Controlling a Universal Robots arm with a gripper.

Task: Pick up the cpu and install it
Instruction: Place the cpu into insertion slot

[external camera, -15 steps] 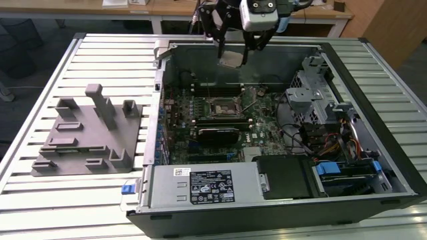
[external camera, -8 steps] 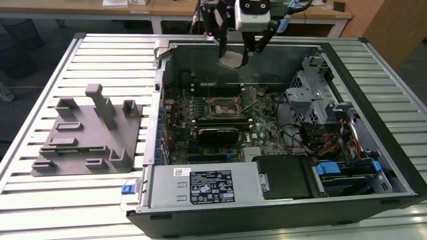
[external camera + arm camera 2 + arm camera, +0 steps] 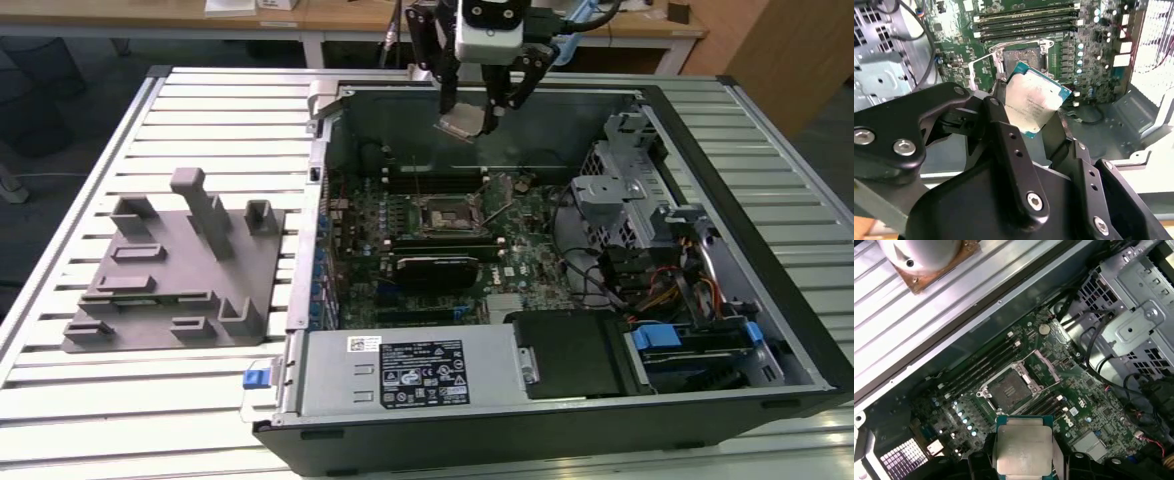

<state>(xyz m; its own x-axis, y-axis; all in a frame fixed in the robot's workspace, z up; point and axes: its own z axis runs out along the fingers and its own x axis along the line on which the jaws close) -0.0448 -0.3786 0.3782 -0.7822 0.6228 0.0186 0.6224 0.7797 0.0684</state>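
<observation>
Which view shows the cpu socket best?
The first wrist view: the cpu socket lies fully exposed and open. In the second wrist view the held cpu covers part of it; in the exterior view it sits distant, deep inside the case.

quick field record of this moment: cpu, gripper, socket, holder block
cpu: held off the board, tilted, above the open computer case
gripper: shut on the cpu's edges
socket: empty, on the motherboard inside the case
holder block: on the slatted table, at the exterior view's left of the case
</observation>
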